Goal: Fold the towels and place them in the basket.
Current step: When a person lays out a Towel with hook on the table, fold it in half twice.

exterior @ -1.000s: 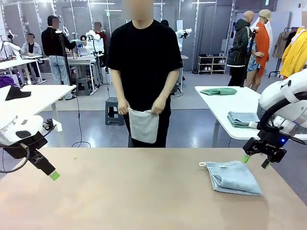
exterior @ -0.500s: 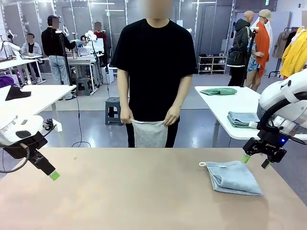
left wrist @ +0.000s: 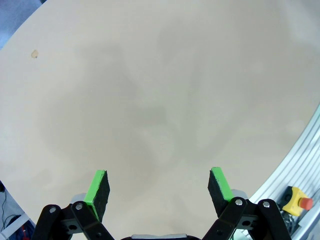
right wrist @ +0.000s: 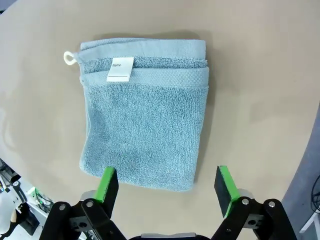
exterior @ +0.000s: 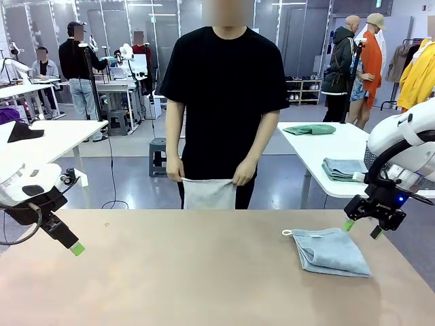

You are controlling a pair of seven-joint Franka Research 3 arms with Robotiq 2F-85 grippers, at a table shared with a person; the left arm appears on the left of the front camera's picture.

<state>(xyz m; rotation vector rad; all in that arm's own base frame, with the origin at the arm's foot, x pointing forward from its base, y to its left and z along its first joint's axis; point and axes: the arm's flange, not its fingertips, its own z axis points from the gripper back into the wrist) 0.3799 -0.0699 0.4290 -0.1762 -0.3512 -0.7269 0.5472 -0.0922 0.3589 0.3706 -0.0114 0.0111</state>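
A pale blue-grey towel [exterior: 329, 250] lies folded on the table's right side, its white label [right wrist: 120, 69] and corner loop facing away from my right gripper. That right gripper [exterior: 361, 228] [right wrist: 165, 172] hovers open just above the towel's [right wrist: 145, 130] near edge, with nothing between its fingers. At the left, my left gripper [exterior: 77, 248] [left wrist: 159, 175] hangs open over bare tabletop. Across the table, a person in a black shirt holds a cream towel [exterior: 209, 193] by its top corners with both hands, just behind the far edge. The basket is partly in view behind my right arm.
The tan table [exterior: 190, 272] has wide bare room in its middle and left. Behind it at the right, a white table [exterior: 319, 146] carries a green cloth and a folded grey-blue one. An aluminium rail and a yellow stop button [left wrist: 296, 199] lie beside the left gripper.
The person has stepped closer and lowered the cream towel until it hangs behind the table's far edge. Neither arm has moved, and the blue towel lies as before.
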